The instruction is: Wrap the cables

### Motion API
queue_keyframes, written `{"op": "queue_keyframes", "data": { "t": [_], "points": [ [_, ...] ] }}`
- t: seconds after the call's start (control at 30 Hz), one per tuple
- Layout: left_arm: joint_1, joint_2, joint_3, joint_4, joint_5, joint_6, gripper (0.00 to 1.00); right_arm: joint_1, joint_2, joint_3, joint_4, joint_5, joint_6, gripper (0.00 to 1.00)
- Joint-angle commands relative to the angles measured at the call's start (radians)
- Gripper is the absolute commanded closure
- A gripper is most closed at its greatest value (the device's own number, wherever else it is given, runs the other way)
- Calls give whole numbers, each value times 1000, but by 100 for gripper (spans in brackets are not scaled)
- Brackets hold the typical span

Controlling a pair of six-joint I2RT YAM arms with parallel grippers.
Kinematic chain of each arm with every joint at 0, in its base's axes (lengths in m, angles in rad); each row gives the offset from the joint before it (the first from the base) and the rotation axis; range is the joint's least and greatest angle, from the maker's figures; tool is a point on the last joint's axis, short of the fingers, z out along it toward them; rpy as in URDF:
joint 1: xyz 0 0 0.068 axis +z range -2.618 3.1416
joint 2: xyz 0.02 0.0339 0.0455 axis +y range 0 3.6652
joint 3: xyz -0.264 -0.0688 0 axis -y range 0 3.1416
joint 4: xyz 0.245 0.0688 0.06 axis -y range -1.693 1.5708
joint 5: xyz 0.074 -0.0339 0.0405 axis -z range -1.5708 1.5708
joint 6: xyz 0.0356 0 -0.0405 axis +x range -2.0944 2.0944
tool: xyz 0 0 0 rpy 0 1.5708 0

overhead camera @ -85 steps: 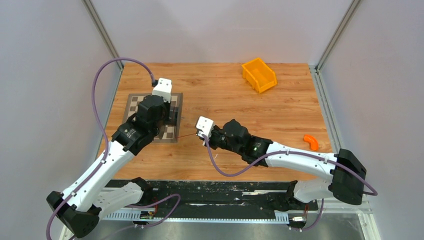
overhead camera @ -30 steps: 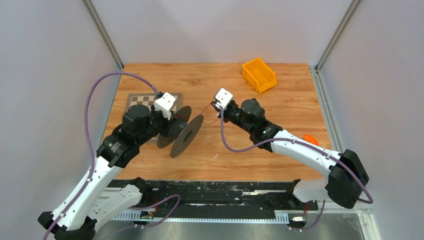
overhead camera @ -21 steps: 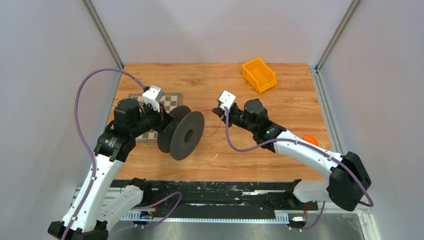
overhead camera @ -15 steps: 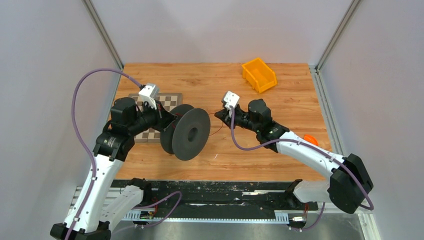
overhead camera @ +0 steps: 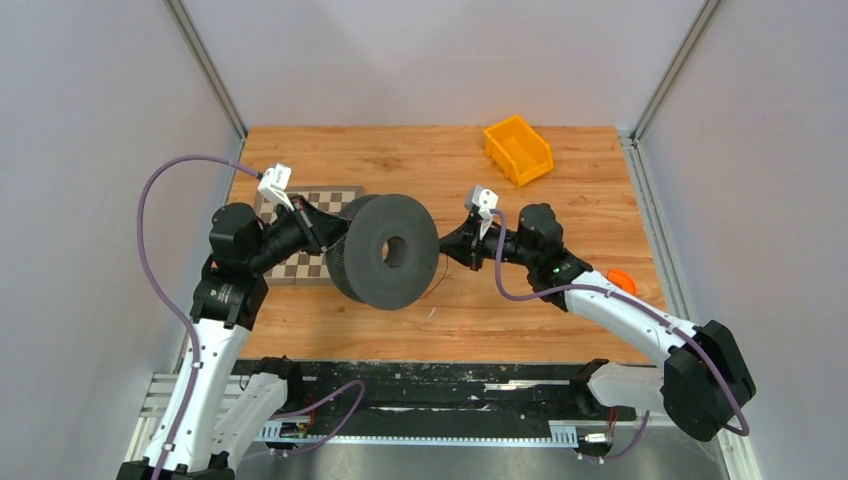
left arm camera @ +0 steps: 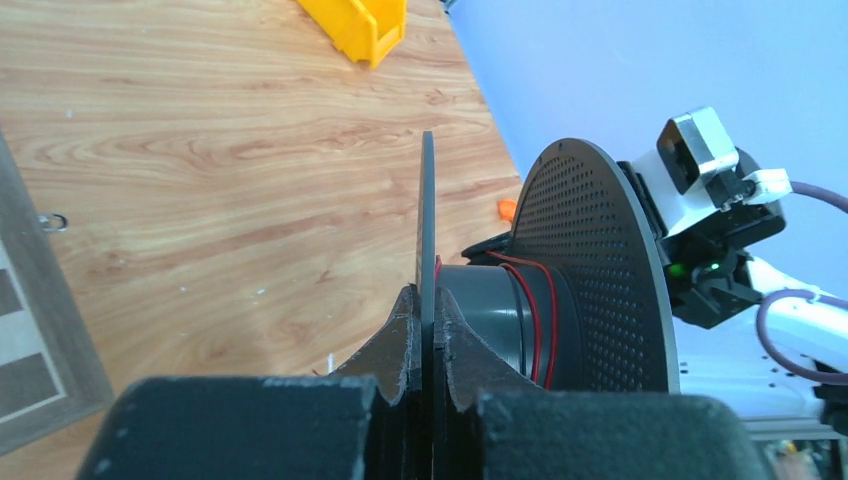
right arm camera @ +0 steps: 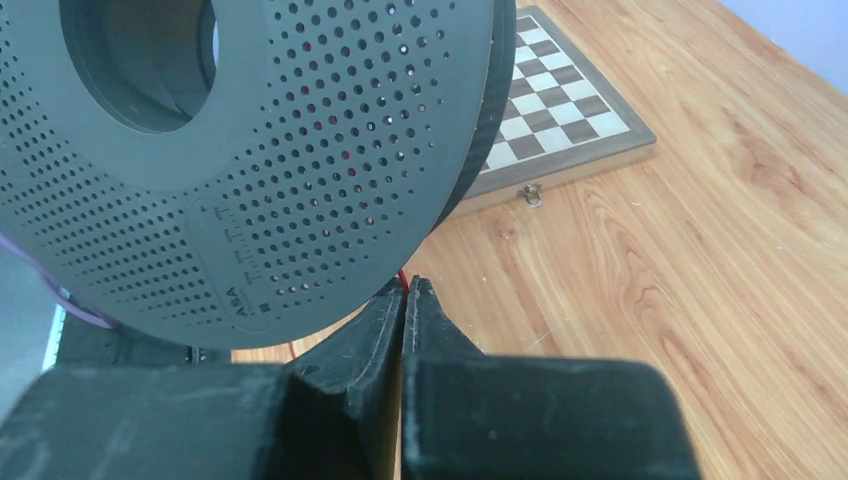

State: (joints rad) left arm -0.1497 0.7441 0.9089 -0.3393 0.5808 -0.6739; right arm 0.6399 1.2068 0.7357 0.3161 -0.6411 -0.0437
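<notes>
Top external view has me confused, which arm actually has the wire?

Reply: the right one. On the right wrist cam the right gripper (right arm camera: 405,300) is pinched tight, with the red-brown wire (right arm camera: 402,279) poking out of the tips. The left gripper (left arm camera: 428,325) is clamped on the near flange of the dark grey spool (left arm camera: 590,290), which looks held up off the table (overhead camera: 560,200).

Me: so where does the wire go from there?

Reply: short hop up past the perforated flange's rim into the gap between the flanges. A few red turns sit on the hub. The spool's axis points roughly up toward the top camera, so the wire meets the hub about square-on. My guess is the next loop needs the right gripper circling just beside that rim without snagging. Can't tell how much slack trails on the wood.
</notes>
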Motion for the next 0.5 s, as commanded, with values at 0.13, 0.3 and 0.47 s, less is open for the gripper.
{"op": "queue_keyframes", "data": {
  "t": [0.13, 0.3, 0.47],
  "points": [
    [13, -53, -28, 266, -31, -231, 100, 1, -21, -65, 154, -107, 155, 96],
    [14, -79, -54, 300, -71, -280, 100, 1, -36, -105, 225, -108, 222, 97],
    [14, -88, -67, 321, -91, -312, 100, 1, -36, -135, 281, -107, 278, 98]
  ]
}}
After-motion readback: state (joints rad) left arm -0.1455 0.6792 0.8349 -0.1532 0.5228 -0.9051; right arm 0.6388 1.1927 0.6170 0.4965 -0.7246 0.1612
